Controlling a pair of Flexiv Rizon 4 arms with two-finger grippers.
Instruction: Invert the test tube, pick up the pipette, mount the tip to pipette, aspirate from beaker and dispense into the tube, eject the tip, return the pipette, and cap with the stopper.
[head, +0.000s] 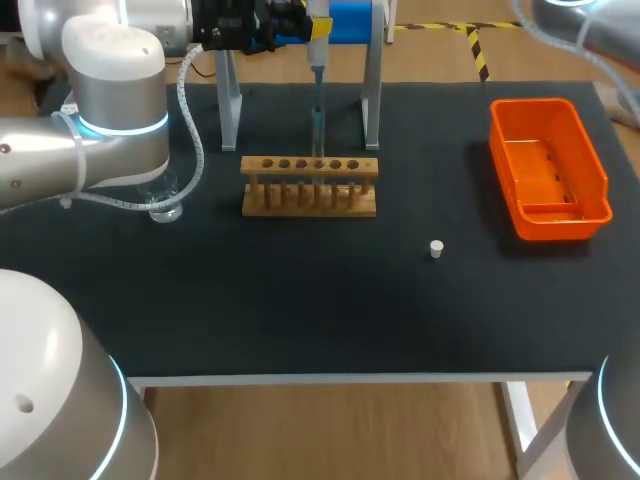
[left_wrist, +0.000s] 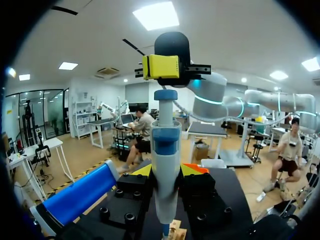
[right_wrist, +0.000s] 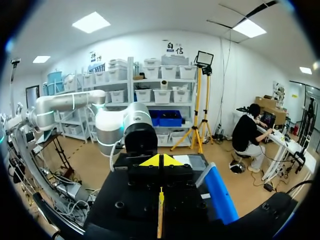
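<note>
The left hand (left_wrist: 165, 171) is clamped on the pipette (left_wrist: 165, 145), one yellow finger on each side of its white and blue body. In the head view the pipette hangs upright at the tabletop's (head: 300, 310) far edge, between the two grey legs of a stand (head: 372, 95). Its thin lower end points down at the row of holes in the wooden rack (head: 309, 187). I cannot make out the test tube there.

The right hand (right_wrist: 160, 161) has its yellow fingers together, with nothing between them. From the left wrist it shows as a yellow block just above the pipette's blue top button. I cannot tell whether the two touch.

On the tabletop, the clear beaker (head: 166, 207) stands at 9 o'clock from the rack, partly under the left arm (head: 110, 110). The small white stopper (head: 436, 248) sits alone at about 4 o'clock from the rack, well apart from it. The orange bin (head: 548, 168) lies at 3 o'clock, near the right edge.
</note>
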